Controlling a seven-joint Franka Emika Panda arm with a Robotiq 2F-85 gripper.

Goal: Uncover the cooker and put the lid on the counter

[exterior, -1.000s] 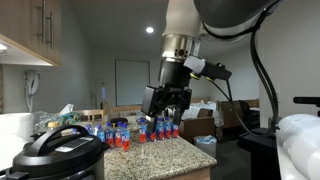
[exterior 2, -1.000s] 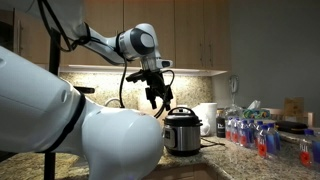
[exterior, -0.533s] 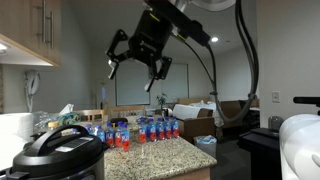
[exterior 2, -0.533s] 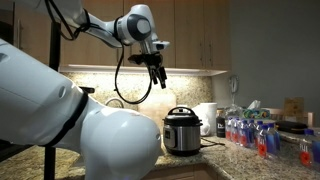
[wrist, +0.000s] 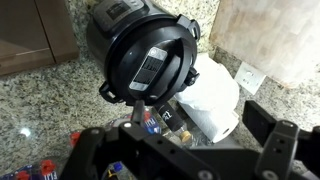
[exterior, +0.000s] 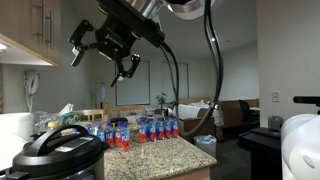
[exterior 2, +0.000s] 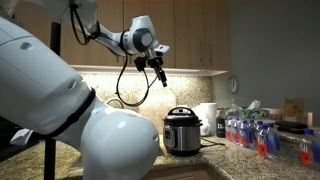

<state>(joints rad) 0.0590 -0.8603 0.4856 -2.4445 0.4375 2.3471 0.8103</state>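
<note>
The cooker (exterior: 62,166) stands on the counter (exterior: 165,156), black with a steel band, and its lid (exterior: 57,144) is on it. Both exterior views show it (exterior 2: 182,137) with the domed lid (exterior 2: 181,113) on top. In the wrist view I look down on the round black lid (wrist: 148,62) with its central handle, on the granite counter (wrist: 40,110). My gripper (exterior: 100,45) is open and empty, high in the air above the cooker, touching nothing. It also shows in an exterior view (exterior 2: 159,70) and in the wrist view (wrist: 185,150).
A white paper towel roll (wrist: 215,100) stands right next to the cooker. Several water bottles (exterior: 140,130) with red and blue labels crowd the counter's far part (exterior 2: 250,130). Wall cabinets (exterior: 30,30) hang above. A wall outlet (wrist: 250,75) is behind the roll.
The gripper has risen to a spot high over the cooker. It stayed open. The cooker and lid have not moved.
</note>
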